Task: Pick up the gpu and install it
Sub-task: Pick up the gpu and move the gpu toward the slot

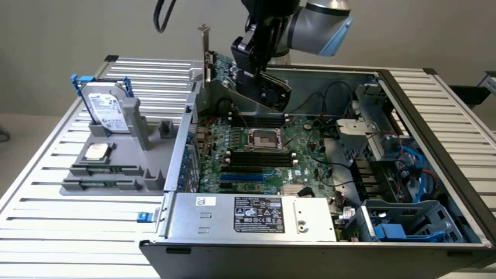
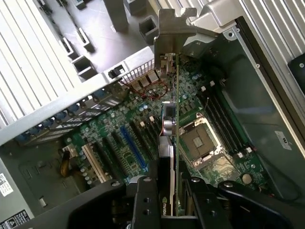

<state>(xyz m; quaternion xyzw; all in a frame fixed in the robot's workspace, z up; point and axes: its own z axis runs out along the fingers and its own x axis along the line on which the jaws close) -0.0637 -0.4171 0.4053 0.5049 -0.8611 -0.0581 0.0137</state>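
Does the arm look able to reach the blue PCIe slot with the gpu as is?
Probably yes: case open, gripper holds gpu above the motherboard, nothing covers the blue slot.

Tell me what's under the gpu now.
The gpu, held by the gripper, hangs above the motherboard; card slots and the processor socket show beside it. The board strip right beneath the card is covered.

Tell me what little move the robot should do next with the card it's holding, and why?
Probably slide the gpu sideways toward the blue slot before lowering. The gripper holds it edge-on above the motherboard, and it looks lined up beside the processor socket, not over a slot.
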